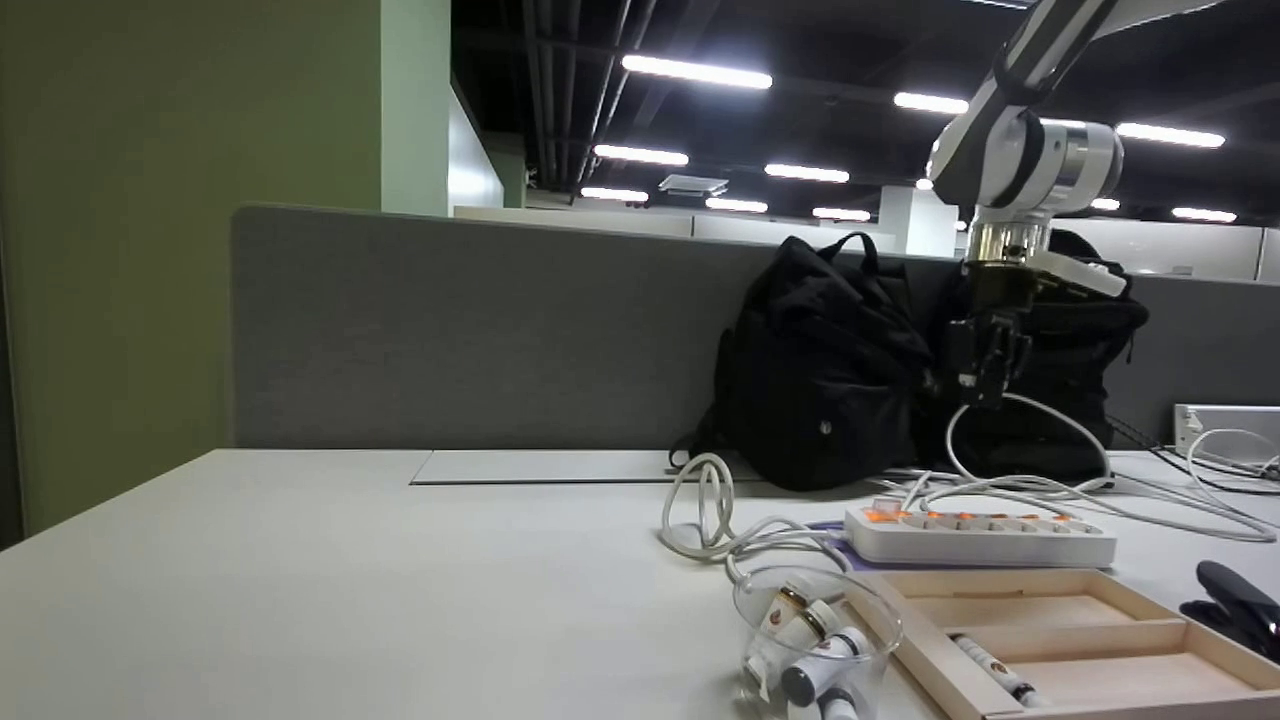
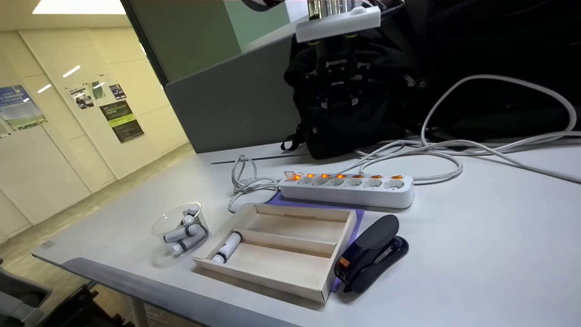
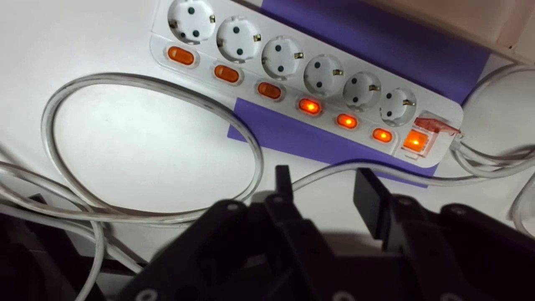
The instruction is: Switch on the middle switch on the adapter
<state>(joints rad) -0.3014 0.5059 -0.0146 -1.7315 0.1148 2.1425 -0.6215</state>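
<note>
Legible | "ROBOTIQ" lettering (image 2: 336, 62) | on end effector (image 2: 339, 103) | in an exterior view

In an exterior view, clearance above the adapter (image 2: 345, 195): open, apart from a translucent cover (image 2: 290, 175) standing raised at its left end. Obstructions: far side, black backpack (image 2: 348, 131) and arching white cable (image 2: 497, 76); near side, wooden tray (image 2: 283, 269); near right, stapler (image 2: 368, 250); left, looped cord (image 2: 255, 183). Passage: bare tabletop (image 2: 481, 245) to the right of the stapler admits low lateral travel.
</note>
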